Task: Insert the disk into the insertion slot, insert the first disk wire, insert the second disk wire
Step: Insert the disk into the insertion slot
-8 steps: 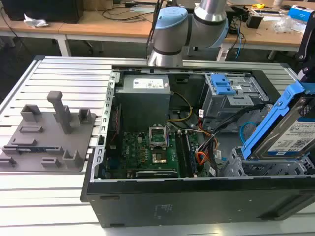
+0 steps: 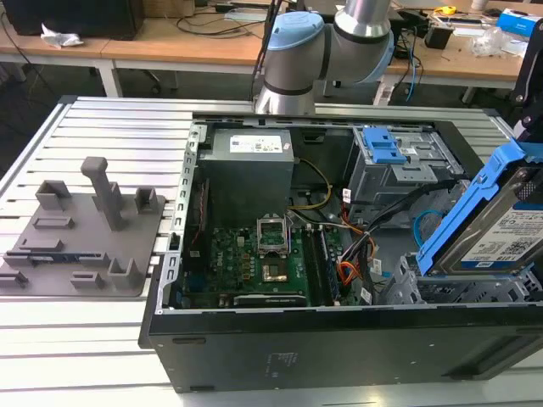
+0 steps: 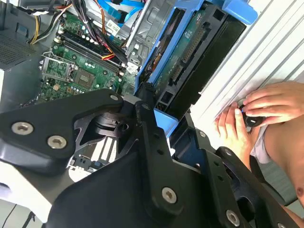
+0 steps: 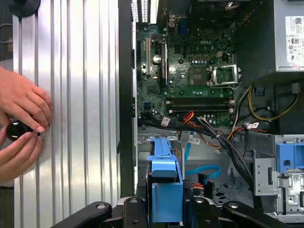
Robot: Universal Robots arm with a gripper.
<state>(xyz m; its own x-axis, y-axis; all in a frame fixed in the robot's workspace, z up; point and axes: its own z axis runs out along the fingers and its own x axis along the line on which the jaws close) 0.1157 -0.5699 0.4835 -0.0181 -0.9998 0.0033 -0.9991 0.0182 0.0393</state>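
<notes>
Bright even light, white glare off the slatted table (image 3: 275, 42) (soft shadows, crisp focus)

Tool (image 3: 164, 113) clamping blue-framed disk (image 3: 190, 52), hands (image 3: 259, 111) nearby

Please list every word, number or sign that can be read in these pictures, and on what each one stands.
"DELL" on the motherboard.
White label on the disk: print too small.
White label on the power supply: print too small.
</notes>
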